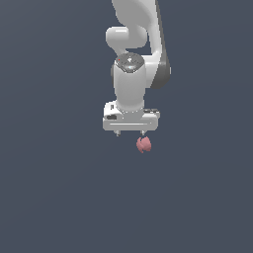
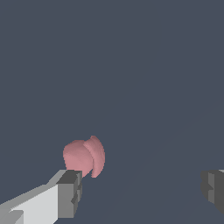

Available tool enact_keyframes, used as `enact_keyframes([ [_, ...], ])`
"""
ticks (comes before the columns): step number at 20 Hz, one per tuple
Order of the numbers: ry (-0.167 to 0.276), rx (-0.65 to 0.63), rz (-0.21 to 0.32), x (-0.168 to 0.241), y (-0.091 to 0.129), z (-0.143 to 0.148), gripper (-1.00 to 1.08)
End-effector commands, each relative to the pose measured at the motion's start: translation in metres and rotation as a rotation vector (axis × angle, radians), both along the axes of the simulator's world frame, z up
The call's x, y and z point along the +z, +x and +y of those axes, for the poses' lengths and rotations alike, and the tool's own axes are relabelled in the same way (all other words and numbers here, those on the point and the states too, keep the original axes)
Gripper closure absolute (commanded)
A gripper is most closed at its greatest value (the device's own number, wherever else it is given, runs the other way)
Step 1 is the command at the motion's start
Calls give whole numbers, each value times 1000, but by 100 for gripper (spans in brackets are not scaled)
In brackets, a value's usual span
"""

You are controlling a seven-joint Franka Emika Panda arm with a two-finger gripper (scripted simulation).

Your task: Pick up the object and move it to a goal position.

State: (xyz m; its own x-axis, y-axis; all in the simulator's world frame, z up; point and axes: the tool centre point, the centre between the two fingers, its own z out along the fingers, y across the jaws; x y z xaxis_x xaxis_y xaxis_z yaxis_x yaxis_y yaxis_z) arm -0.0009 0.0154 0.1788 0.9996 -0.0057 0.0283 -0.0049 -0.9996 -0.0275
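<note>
The object (image 1: 144, 145) is a small pinkish-red lumpy blob lying on the flat dark grey ground. My white gripper (image 1: 130, 134) hangs over it, pointing down, with the blob just below the fingertip on the exterior view's right. In the wrist view the object (image 2: 84, 157) sits right by one grey finger pad (image 2: 70, 192), beyond its tip and not between the pads. The other pad (image 2: 213, 189) stands far apart from it. The gripper (image 2: 142, 191) is open and holds nothing.
The ground around is a plain dark grey surface with no other objects or edges in sight. The white arm (image 1: 136, 44) rises behind the gripper to the top of the exterior view.
</note>
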Motion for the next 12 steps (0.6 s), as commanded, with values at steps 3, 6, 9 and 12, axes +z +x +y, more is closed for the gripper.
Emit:
enact_keyframes([
  [3,-2,-4,0,-1,0,-2,-92],
  [6,-15,-23,0,-4,1,-14,-92],
  [9,-26,-42,0,-6,2,-26,-92],
  [12,-27,-43,-1,-6,2,-27,-92],
])
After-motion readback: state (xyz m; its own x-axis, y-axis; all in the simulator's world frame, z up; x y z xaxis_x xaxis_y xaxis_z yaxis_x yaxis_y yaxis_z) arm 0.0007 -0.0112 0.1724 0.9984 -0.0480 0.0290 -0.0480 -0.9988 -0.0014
